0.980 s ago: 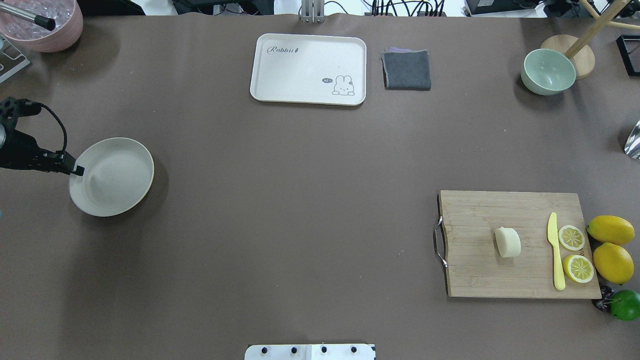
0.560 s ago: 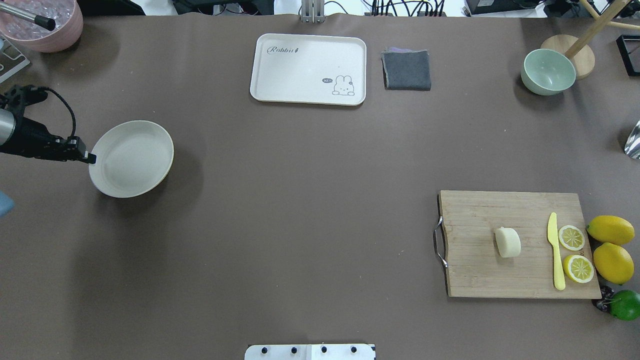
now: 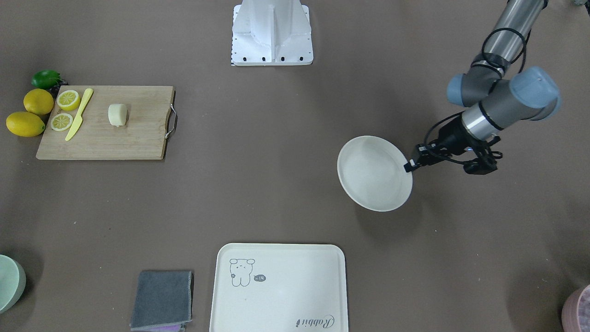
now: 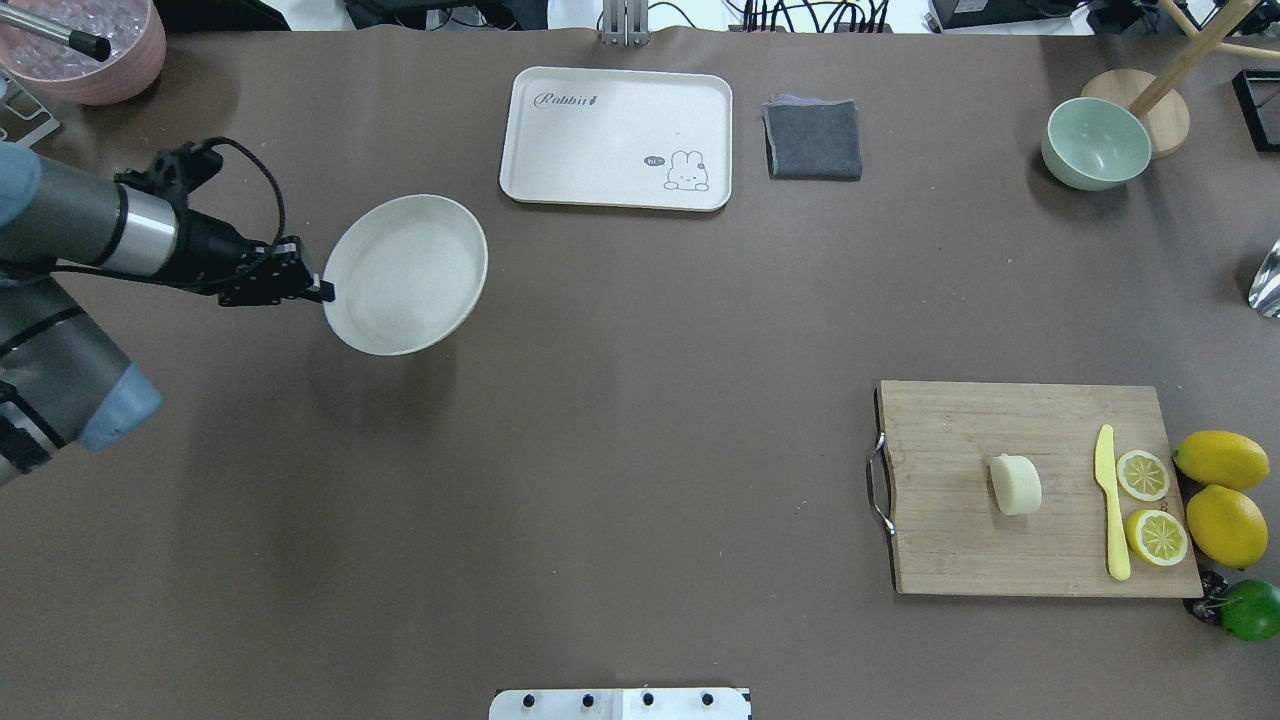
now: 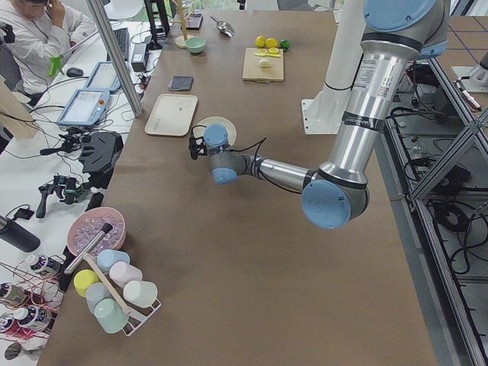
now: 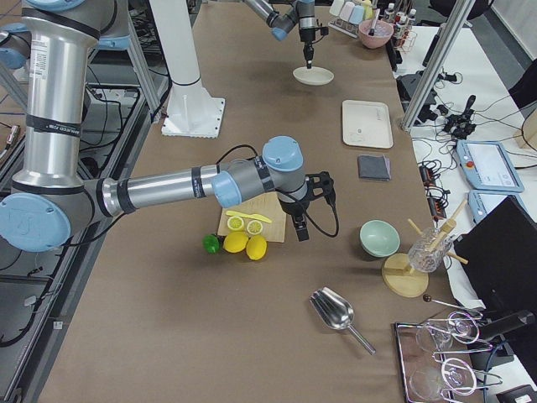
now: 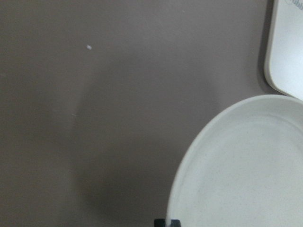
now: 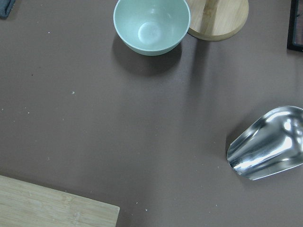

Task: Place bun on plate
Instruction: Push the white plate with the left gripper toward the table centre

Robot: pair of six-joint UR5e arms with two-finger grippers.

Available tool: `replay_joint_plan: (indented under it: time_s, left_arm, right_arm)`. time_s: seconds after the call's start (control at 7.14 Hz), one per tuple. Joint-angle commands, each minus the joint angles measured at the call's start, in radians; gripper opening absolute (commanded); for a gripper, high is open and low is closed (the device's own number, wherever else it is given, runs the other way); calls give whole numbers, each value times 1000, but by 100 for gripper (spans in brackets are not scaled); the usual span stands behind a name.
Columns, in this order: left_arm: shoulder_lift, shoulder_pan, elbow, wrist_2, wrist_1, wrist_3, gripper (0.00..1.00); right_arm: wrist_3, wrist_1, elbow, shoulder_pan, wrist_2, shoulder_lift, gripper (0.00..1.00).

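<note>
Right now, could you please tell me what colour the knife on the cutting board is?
Pale yellow; the knife shows best in the overhead exterior view.

A round off-white plate [image 7: 246, 170] with a raised rim fills the lower right corner, cut off by the right and bottom edges. Beyond it, at the top right, shows the rounded corner of a cream rectangular tray [image 7: 286, 52], apart from the plate. The rest is a matte brown tabletop [image 7: 71, 118], with a soft dark shadow [image 7: 128, 189] to the left of the plate and a tiny white speck [image 7: 89, 47] at upper left. At the bottom edge, the left hand [image 7: 166, 222] shows two dark tips close together at the plate's rim.
</note>
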State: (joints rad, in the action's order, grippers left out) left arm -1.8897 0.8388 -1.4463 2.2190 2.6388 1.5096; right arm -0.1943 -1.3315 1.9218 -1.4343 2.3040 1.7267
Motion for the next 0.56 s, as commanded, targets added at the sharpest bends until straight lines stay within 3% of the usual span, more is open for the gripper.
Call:
replay_joint_plan:
  time_s: [0.0,0.42]
  left_arm:
    - [-109,-157,-41,-183,-84,107,0]
    - [-199,-340,-112,-372,-343,109,0]
  right_arm:
    - [-2,0,0,0,2,1,100]
    - [-5,-2,-1,0,-6,1,100]
